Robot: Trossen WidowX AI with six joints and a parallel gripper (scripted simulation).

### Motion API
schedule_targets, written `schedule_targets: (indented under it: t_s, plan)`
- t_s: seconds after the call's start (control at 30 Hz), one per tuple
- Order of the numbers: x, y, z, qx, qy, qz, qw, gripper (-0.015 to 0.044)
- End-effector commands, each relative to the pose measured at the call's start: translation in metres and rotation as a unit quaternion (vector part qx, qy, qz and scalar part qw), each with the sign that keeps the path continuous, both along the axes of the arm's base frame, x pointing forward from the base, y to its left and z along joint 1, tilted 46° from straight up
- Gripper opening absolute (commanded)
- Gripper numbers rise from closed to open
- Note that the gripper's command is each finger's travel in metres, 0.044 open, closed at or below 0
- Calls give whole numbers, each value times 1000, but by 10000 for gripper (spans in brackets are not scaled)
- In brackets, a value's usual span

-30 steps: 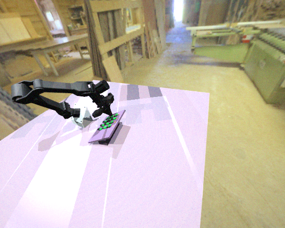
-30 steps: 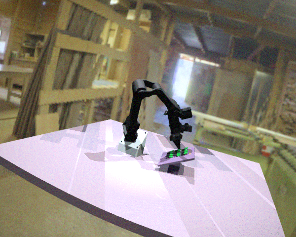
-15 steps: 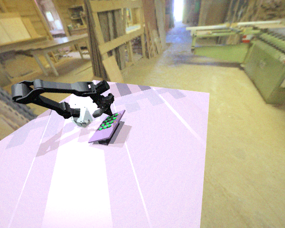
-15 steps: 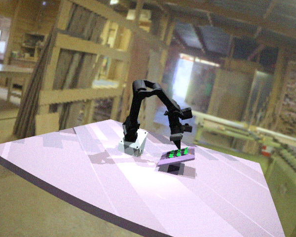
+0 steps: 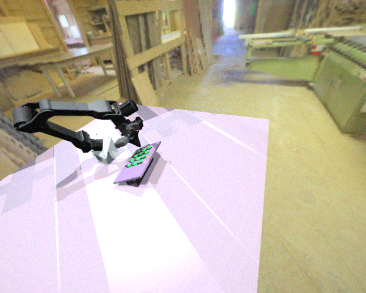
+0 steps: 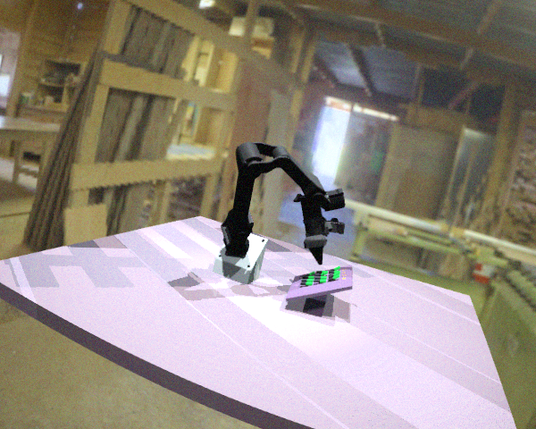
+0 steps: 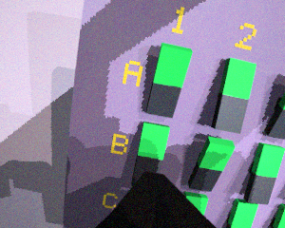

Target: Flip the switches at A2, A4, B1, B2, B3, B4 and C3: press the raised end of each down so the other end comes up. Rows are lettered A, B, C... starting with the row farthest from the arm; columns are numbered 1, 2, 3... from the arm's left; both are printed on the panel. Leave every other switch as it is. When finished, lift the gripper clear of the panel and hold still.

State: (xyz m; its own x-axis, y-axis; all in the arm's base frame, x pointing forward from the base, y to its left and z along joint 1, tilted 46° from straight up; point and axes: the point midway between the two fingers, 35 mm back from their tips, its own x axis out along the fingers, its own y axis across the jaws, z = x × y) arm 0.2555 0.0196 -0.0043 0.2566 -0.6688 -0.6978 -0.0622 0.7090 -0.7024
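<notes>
from the top view i see the black six-joint arm [image 5: 66, 119] reaching over from its pale grey base block [image 5: 105, 151] to the tilted lilac switch panel with green rocker switches [image 5: 139, 162], which lies on the pale pink striped table top [image 5: 177, 204]. the black pointed gripper [image 5: 135, 141] hangs at the panel's nearest upper corner, but the switches are only green specks here and i cannot tell one row from another.

the exterior view gives me the side-on height that the top view lacks: the gripper [image 6: 318, 258] points straight down with its tip just above the panel's far long edge, about midway along. whether the tip touches, i cannot tell from here. the panel sits propped on a dark stand, well apart from the table top's [image 6: 213, 346] edges.

only the wrist view lets me read the yellow lettering. the gripper [image 7: 152, 180] fills the bottom of the frame as a dark wedge, its fingers pressed together with only a thin seam between them and nothing held. its tip sits over the near end of the green switch at b1 [image 7: 154, 141], appearing to touch it. the green switch at a1 [image 7: 169, 79] and the green switch at a2 [image 7: 234, 91] stand above, each with a grey lower half, while the green switch at b2 [image 7: 213, 159] sits just to the side of b1.
</notes>
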Motion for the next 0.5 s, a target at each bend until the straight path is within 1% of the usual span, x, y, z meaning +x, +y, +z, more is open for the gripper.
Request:
schedule_targets:
  t_s: [0.0, 0.13, 0.3, 0.37, 0.47]
  plan:
    - [-6, 28, 28, 9, -19, 12, 1000, 0]
    - [-7, 28, 31, 9, -19, 12, 1000, 0]
    - [-5, 5, 53, 8, -19, 12, 1000, 0]
    - [-5, 4, 52, 8, -18, 12, 1000, 0]
    - [4, -13, 34, 7, -12, 5, 1000, 0]
